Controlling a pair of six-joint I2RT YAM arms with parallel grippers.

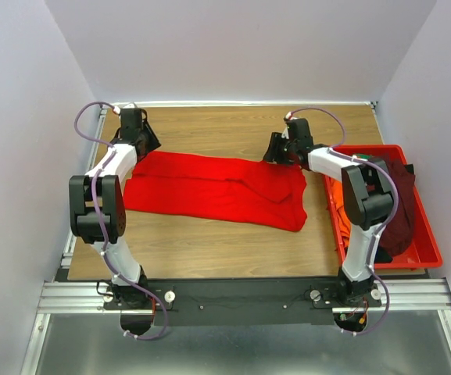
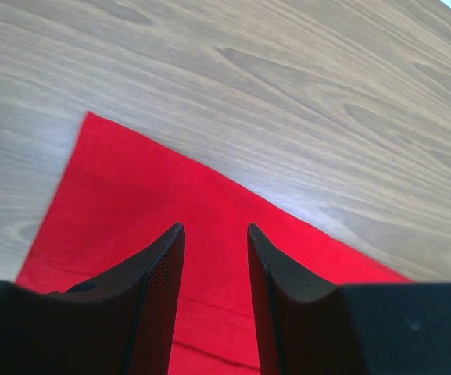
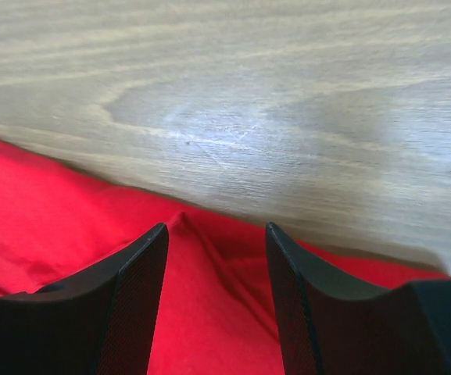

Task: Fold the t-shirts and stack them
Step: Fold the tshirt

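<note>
A bright red t-shirt (image 1: 213, 190) lies spread across the middle of the wooden table, folded into a long band. My left gripper (image 1: 142, 145) hangs over its far left corner, jaws open, with red cloth (image 2: 131, 203) showing between them. My right gripper (image 1: 278, 153) hangs over the shirt's far right edge, jaws open above a raised crease in the cloth (image 3: 209, 258). An orange t-shirt (image 1: 336, 205) and a dark maroon t-shirt (image 1: 399, 205) lie bunched in the bin at right.
A rigid red plastic bin (image 1: 427, 242) stands at the table's right side, beside my right arm. Bare wood (image 1: 225, 125) lies behind the shirt, more (image 1: 209, 246) in front of it. White walls close in the table.
</note>
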